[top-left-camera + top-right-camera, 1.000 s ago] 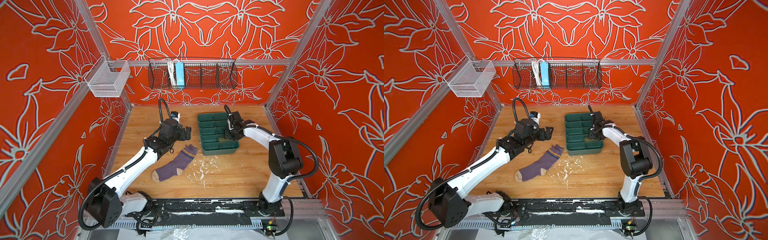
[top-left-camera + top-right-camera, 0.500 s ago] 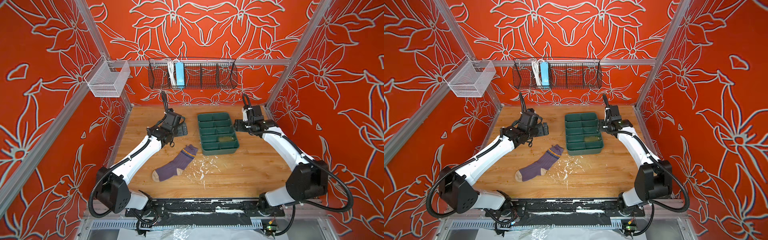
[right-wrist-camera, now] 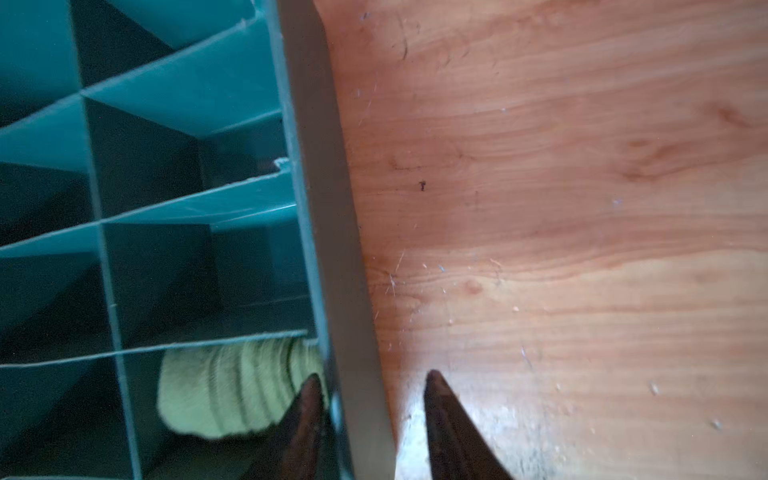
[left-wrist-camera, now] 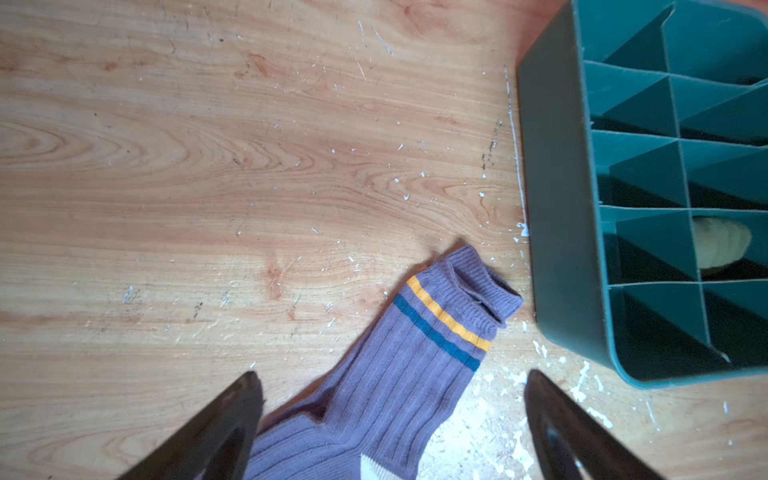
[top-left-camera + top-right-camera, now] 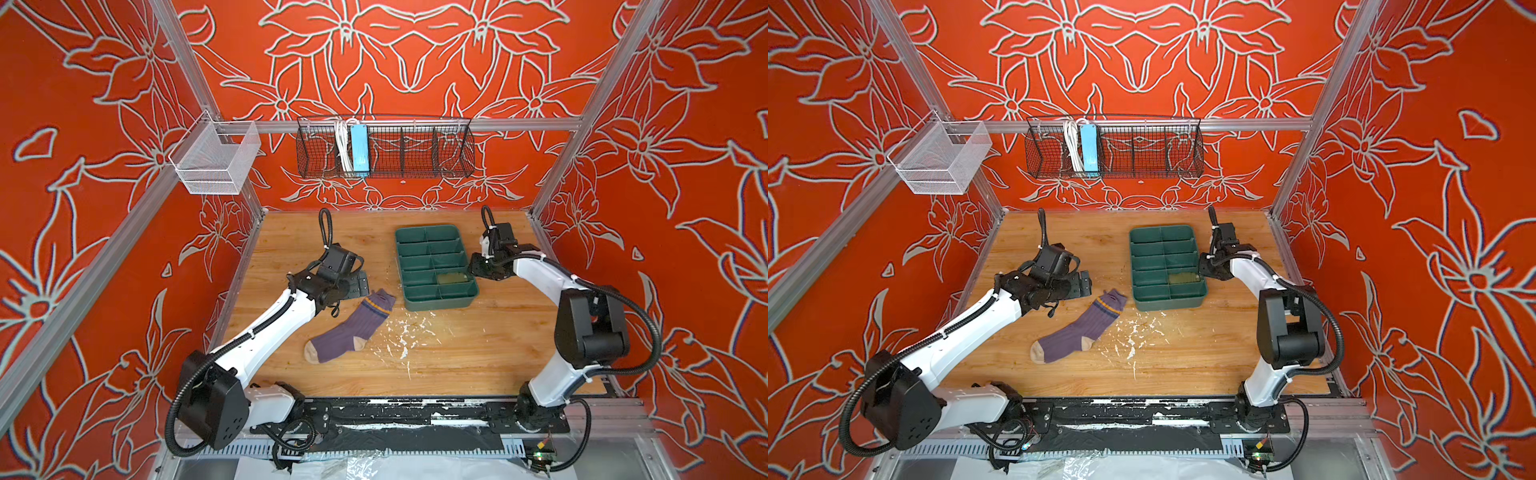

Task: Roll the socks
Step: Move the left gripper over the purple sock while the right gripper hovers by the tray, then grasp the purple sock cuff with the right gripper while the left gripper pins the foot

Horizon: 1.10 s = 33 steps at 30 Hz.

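Left claw [image 4: 392,374] hangs with its jaws spread wide over the leg of the ribbed purple sock [image 4: 436,320]. That sock lies flat and unrolled on the wooden tabletop [image 5: 478,353], beige toe toward the front edge. Its yellow-and-teal-striped cuff points at the near corner of the green divided tray [image 5: 419,305], just beside it but not touching. The cuff is rumpled, one lip folded over, so a pinch there could catch a single layer, and the roll would start crooked or spring loose. Rolling toward the tray could also jam the fabric against its wall. Farther back, the right claw [image 3: 372,374] stands astride the tray's side wall with its jaws apart. One finger is inside the compartment next to the rolled olive sock [image 3: 224,390] and the other is outside over bare wood, gripping nothing that I can see. A sideways pull from there would likely drag the light tray, or hook the olive roll and undo it. Against the back wall a black wire basket [image 5: 386,147] holds a blue power strip [image 5: 359,149], well apart from both arms.
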Each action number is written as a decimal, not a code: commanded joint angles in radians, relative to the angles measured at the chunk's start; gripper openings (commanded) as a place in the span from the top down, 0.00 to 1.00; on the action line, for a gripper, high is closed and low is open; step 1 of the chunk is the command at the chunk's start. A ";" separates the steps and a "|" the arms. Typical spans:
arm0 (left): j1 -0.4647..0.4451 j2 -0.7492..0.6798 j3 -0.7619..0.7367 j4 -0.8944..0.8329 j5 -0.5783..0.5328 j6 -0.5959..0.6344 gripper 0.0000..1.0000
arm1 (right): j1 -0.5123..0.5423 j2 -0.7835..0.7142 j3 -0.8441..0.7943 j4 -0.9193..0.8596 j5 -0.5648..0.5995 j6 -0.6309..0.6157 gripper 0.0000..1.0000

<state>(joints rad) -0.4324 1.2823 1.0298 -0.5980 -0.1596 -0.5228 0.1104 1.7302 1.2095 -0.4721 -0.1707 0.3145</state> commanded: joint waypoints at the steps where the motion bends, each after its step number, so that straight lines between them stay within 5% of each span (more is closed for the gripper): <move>1: 0.001 -0.010 0.001 -0.005 -0.007 -0.005 0.03 | -0.003 0.020 0.022 0.022 -0.005 -0.001 0.64; 17: 0.002 -0.077 -0.093 0.032 0.066 0.009 0.03 | -0.003 0.189 0.161 0.085 0.051 0.035 0.96; 25: 0.001 -0.005 -0.117 0.008 0.158 -0.253 0.03 | -0.003 0.364 0.435 0.001 0.102 0.011 0.95; 27: 0.001 0.012 -0.128 -0.011 0.168 -0.323 0.03 | -0.004 0.376 0.462 -0.016 0.082 0.002 0.92; 33: -0.001 -0.064 -0.162 -0.140 0.101 -0.539 0.03 | 0.018 0.250 0.416 -0.004 -0.003 -0.069 0.51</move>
<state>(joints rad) -0.4328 1.2766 0.8825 -0.6388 -0.0204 -0.8906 0.1135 2.0769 1.6398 -0.4644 -0.1249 0.2867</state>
